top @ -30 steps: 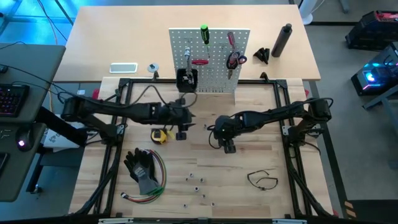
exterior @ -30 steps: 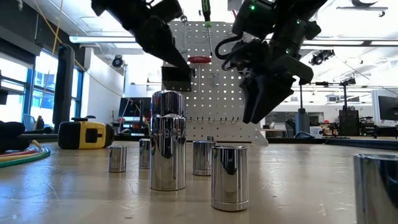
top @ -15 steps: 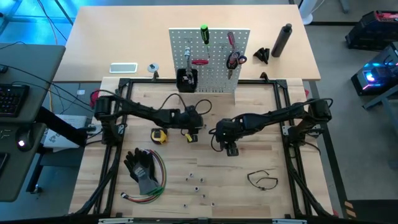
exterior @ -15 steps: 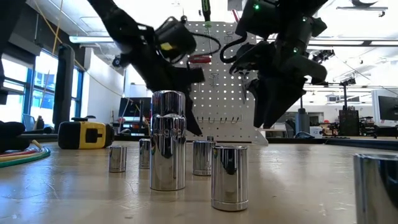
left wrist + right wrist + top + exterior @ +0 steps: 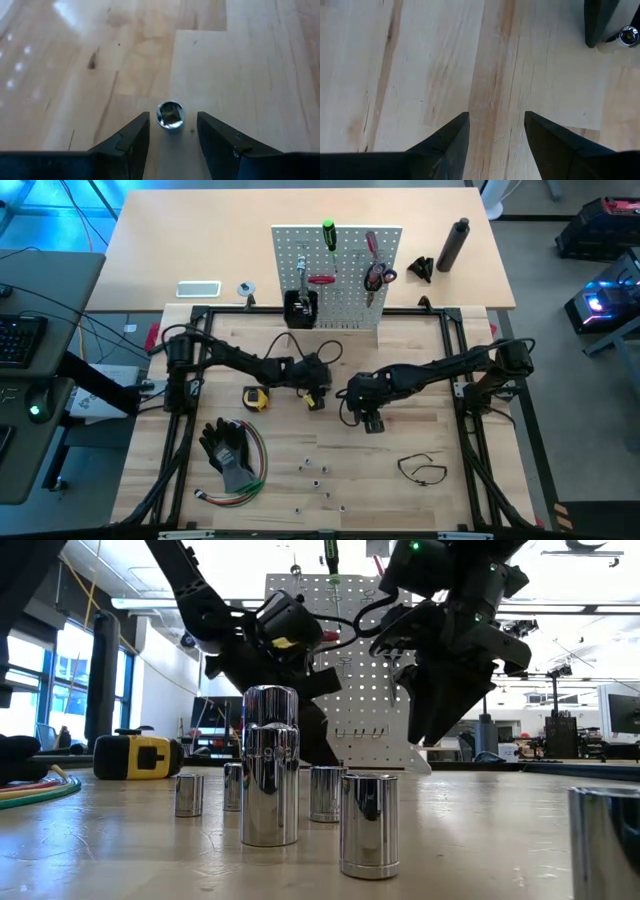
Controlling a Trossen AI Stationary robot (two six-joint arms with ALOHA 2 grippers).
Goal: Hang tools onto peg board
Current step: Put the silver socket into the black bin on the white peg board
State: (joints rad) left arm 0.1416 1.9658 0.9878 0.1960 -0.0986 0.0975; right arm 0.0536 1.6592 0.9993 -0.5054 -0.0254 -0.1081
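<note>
Peg board (image 5: 338, 275) at worktop's far edge already carrying screwdrivers (image 5: 328, 235) and scissors (image 5: 376, 276). Sockets (image 5: 318, 472), tape measure (image 5: 257, 397), black loop (image 5: 421, 469) still lying loose. Left gripper (image 5: 171, 131) released astride one socket (image 5: 171, 115) mid-worktop; right gripper (image 5: 496, 131) released, empty.

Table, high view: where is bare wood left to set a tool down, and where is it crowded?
Bare wood lies between the right gripper and the black loop, and on the far table left of the peg board. Crowded: the near left with gloves, wires and sockets, and the middle, where the left gripper straddles a socket beside the tape measure.
</note>
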